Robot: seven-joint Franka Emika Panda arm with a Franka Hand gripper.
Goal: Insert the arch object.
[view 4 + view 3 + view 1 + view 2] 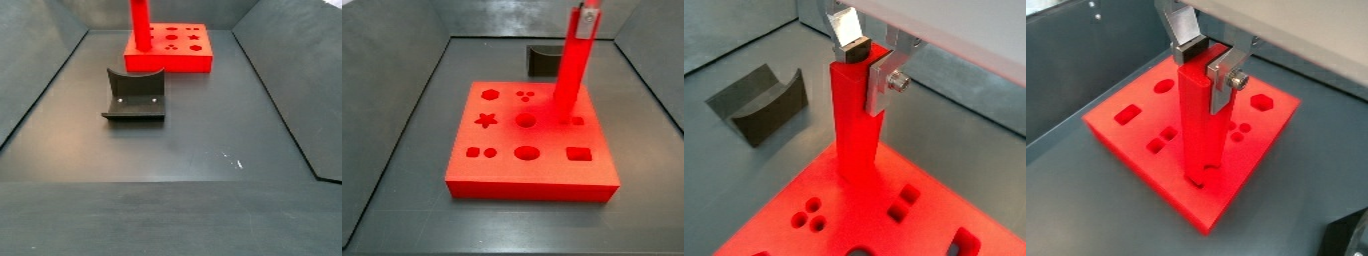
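Gripper clamps the top end of the arch object, its silver fingers pressed on opposite faces. That red bar stands upright with its lower end on the holed red board, toward the board's 2 o'clock edge in a side view. At 12 o'clock beyond the board sits the dark fixture, near the wall. Bare counter lies open around the board elsewhere.
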